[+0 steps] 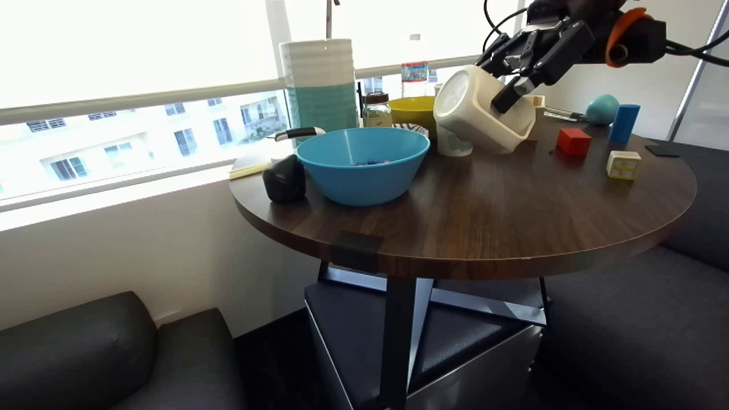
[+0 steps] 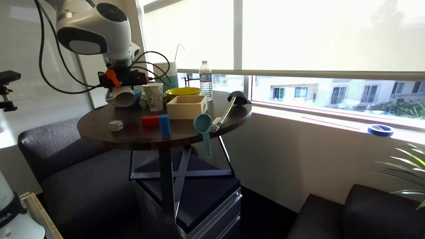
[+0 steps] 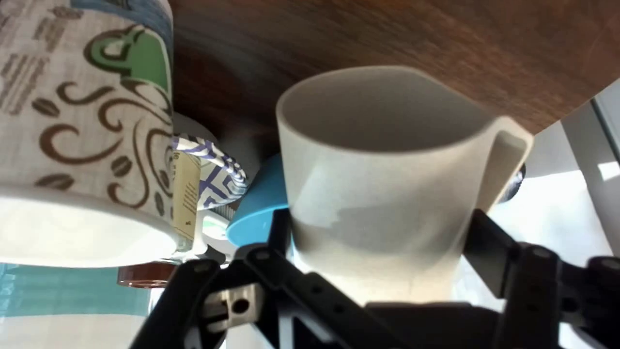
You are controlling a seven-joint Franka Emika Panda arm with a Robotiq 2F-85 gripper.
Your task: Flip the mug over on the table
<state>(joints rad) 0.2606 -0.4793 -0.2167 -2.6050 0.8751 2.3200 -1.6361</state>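
Hand [image 3: 379, 230] — gripping the mug [image 3: 387, 184] by its sides | mug — tipped, mouth angled downward, held over the tabletop [image 3: 513, 53] | patterned cup [image 3: 92, 121] upright near it | blue bowl [image 3: 261, 201] beyond the mug in the wrist view

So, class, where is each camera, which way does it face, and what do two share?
Exterior view: by the blue bowl, facing across the table; gripper shows, holding the mug.
Exterior view: by the scoop, facing back across the table; arm and, likely, base show.
Wrist view: behind the gripper, facing the mug; both fingers show.
Both exterior views share the mug, table and window.
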